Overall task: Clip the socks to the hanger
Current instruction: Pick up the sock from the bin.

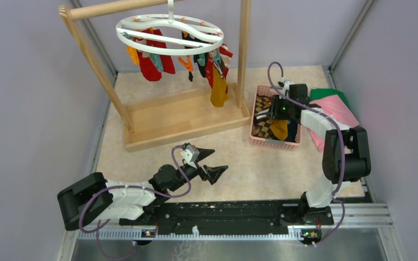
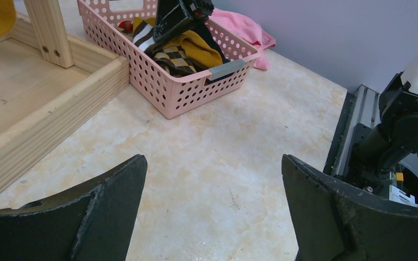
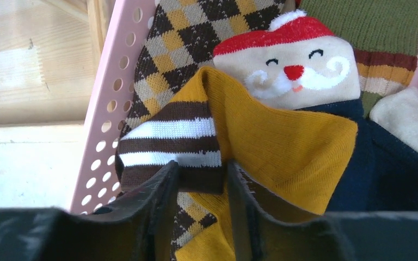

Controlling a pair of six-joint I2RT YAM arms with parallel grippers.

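right gripper (image 3: pixel 202 176): jaws narrow around bunched mustard sock (image 3: pixel 283 141) and striped sock (image 3: pixel 168 136), firm grip unclear | basket (image 1: pixel 272 144): 3 o'clock of rack (image 1: pixel 185 117) | hanger (image 1: pixel 168 27): 10 o'clock from basket | left gripper (image 1: pixel 213 163): wide, empty, farther
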